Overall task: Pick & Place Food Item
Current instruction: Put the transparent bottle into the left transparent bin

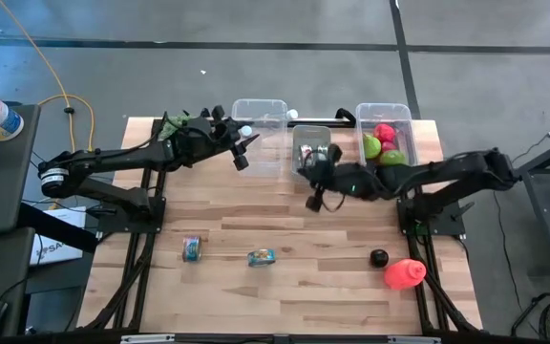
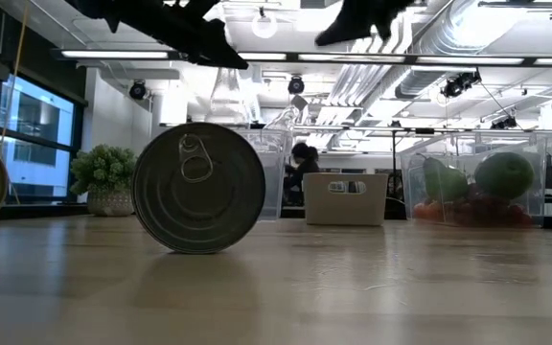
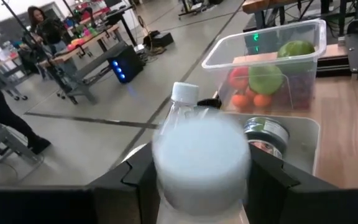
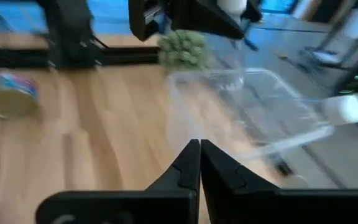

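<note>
A clear plastic bottle [image 3: 201, 158] with a white cap [image 3: 184, 92] is in my left gripper [image 3: 201, 186], which is shut on it. In the high view the left gripper [image 1: 240, 143] hangs above the table at the near left corner of a clear bin [image 1: 259, 117] with another bottle in it. My right gripper [image 1: 315, 199] is shut on nothing, in the air near the middle bin [image 1: 311, 143], which holds cans. Two cans [image 1: 191, 248] [image 1: 261, 257] lie on their sides on the table's near part. My left gripper pinches the bottle's neck between its two fingers, one on each side, near the cap. The bottle hangs upright, across the fingers, its cap pointing up. It is lifted clear of the table.
A clear bin [image 1: 387, 115] with green and red fruit stands at the far right. A black ball [image 1: 378, 257] and a red item [image 1: 404, 273] lie at the near right. A green bunch [image 1: 172, 124] sits at the far left. Bare wood lies mid-table.
</note>
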Motion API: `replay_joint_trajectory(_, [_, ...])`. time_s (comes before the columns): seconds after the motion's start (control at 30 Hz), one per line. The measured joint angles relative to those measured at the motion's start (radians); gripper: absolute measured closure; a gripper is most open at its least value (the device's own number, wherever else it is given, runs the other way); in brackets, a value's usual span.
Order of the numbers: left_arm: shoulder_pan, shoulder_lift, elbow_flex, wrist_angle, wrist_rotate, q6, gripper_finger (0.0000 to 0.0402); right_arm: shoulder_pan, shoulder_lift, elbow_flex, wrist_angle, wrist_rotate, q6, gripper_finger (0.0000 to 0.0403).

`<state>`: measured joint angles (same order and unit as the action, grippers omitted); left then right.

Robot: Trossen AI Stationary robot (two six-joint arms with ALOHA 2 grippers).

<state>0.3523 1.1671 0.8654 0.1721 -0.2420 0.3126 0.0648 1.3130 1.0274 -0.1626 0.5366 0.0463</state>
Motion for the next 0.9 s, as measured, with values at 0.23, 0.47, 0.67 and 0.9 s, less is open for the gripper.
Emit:
replay_joint_trajectory(0.23, [0.0, 0.0, 0.0, -0.054, 0.0, -0.079, 0.0236, -0.227, -0.029, -0.288, 0.481, -0.383, -0.087, 0.04])
replay_joint_trajectory(0.47, [-0.002, 0.0, 0.0, -0.057, 0.029, -0.106, 0.0236, -0.355, 0.037, -0.316, 0.629, -0.391, -0.078, 0.0339])
replay_joint_trajectory(0.67, [-0.002, 0.0, 0.0, -0.056, 0.09, -0.13, 0.0236, -0.385, 0.108, -0.315, 0.678, -0.398, -0.086, 0.0212])
replay_joint_trajectory(0.9, [-0.002, 0.0, 0.0, -0.056, 0.091, -0.13, 0.0236, -0.323, 0.113, -0.315, 0.588, -0.425, -0.294, 0.0088])
